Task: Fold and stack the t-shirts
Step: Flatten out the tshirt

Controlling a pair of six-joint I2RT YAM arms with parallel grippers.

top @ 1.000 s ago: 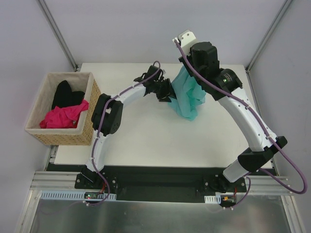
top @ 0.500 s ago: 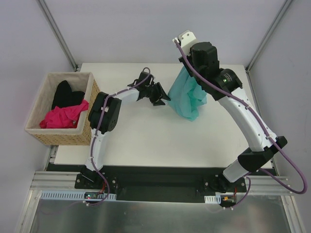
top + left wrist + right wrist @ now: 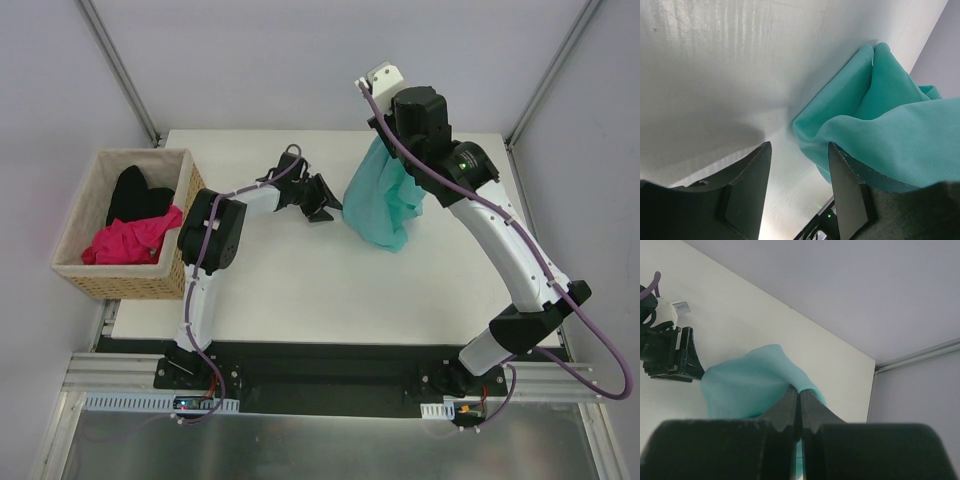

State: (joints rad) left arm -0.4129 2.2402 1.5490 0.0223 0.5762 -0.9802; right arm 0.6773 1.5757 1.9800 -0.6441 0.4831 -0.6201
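The teal t-shirt [image 3: 381,203] hangs bunched from my right gripper [image 3: 388,150], which is shut on its top edge above the back of the table; the pinch shows in the right wrist view [image 3: 800,392], with the shirt [image 3: 745,387] draped below. My left gripper [image 3: 326,199] is open and empty, just left of the hanging shirt and apart from it. In the left wrist view the shirt [image 3: 880,125] hangs just beyond the open fingers [image 3: 846,185]. The magenta pink t-shirt [image 3: 130,240] and the black t-shirt [image 3: 137,193] lie in the basket.
A woven wicker basket [image 3: 185,255] stands at the table's left edge. The white table [image 3: 300,290] ends in metal frame posts at the back corners. The left arm lies low across the table's back left.
My left gripper moved down beside the teal shirt and drew back to the left, still open and clear. The shirt hangs from the right gripper alone, which has not moved.
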